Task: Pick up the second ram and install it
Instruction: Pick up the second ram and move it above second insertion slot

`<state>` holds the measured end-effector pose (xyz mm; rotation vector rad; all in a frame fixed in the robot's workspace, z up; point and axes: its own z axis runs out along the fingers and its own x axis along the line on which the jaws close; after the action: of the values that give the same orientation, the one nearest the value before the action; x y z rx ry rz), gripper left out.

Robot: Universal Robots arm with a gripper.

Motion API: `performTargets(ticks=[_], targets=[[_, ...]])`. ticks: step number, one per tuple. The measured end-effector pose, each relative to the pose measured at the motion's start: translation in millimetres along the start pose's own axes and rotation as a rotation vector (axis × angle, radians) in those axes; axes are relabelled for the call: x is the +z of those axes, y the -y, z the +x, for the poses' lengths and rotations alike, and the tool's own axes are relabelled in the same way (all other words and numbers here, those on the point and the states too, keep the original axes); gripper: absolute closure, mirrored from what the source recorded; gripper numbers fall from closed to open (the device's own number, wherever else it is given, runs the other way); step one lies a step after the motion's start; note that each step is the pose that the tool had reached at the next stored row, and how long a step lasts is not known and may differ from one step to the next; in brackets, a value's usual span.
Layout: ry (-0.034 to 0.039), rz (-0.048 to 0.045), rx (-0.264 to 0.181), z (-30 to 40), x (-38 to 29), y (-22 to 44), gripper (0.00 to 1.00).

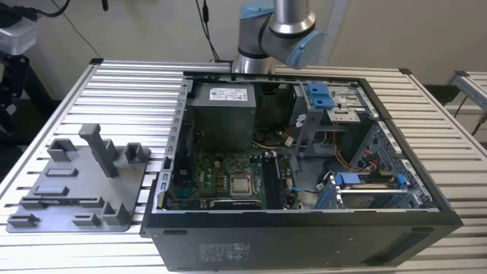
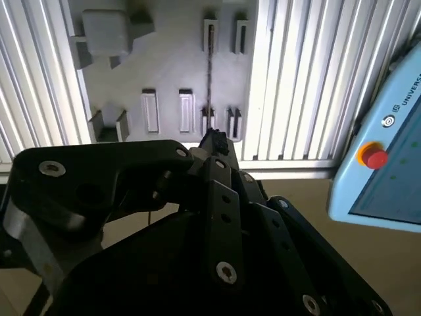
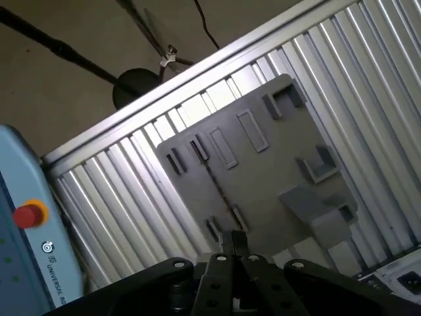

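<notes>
Your gripper (image 2: 214, 140), fingers drawn together on nothing, hangs over the gray holder tray (image 2: 171, 59), where the second ram (image 2: 209, 79) stands on edge, not yet picked up, let alone installed.

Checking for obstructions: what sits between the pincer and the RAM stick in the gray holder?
Nothing; in both wrist views the stretch from the pincer to the second ram is bare.

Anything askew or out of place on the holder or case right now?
Nothing stands out. In both wrist views the ram stands on edge, straight in its slots on the holder. In the exterior view the case lies open on the table, with nothing spilled.
</notes>
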<state>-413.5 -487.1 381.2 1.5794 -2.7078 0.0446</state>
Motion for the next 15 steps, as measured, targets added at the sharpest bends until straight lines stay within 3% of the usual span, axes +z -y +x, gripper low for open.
performTargets(ticks=[9,10,15], targets=[[0.051,-0.0253,-0.109,-0.1,0.8,0.1,0.89],[0.0533,-0.027,-0.119,-0.1,0.8,0.0,0.89],[0.0499,-0.0356,-0.134,-1.4,2.2,-0.7,0.89]])
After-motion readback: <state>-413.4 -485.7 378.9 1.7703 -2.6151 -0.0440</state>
